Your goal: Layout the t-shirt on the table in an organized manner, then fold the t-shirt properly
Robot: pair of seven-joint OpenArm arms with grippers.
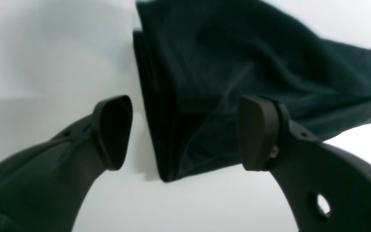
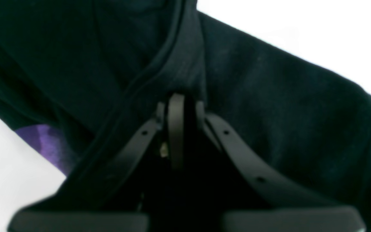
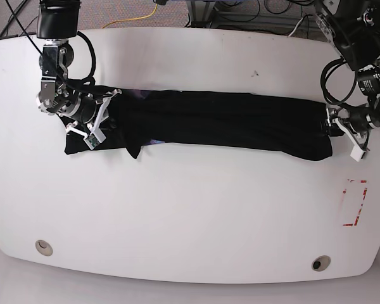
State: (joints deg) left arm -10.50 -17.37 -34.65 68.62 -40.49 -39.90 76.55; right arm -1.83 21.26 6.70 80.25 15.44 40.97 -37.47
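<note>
Left gripper (image 1: 185,132) is spread wide over the t-shirt (image 3: 221,123) hem. Right gripper (image 2: 176,106) pinches the collar seam. Soft, limp cloth: best grabbed at corners.

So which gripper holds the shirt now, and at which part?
The right gripper pinches the t-shirt at its collar end; the left gripper is open, holding nothing.

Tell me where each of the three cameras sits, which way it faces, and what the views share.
Left wrist: behind the open left gripper, looking down at the t-shirt end on the table.
Right wrist: behind the right gripper, shut on the t-shirt's fabric.
Base: overhead, showing the whole table, both arms, and the t-shirt in a long band.
Shared: the t-shirt shows in all three.
</note>
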